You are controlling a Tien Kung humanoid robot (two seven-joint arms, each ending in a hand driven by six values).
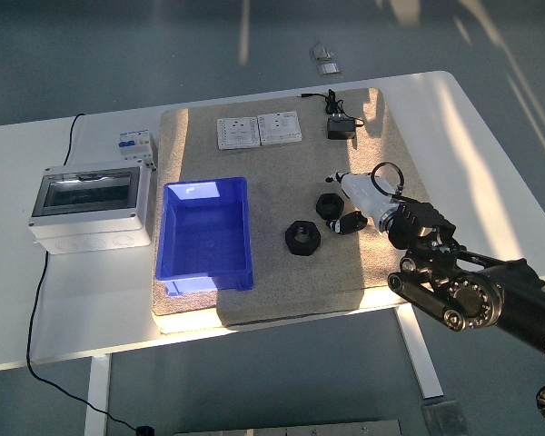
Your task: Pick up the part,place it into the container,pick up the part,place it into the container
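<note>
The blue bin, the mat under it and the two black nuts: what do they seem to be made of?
Blue bin: likely moulded plastic, glossy; light glints on its floor and rim.
Mat: looks like cork or felt, matte tan with a speckled grain; hard to tell which.
Nuts: probably black plastic, dull and without metallic shine, though coated metal cannot be ruled out.
</note>
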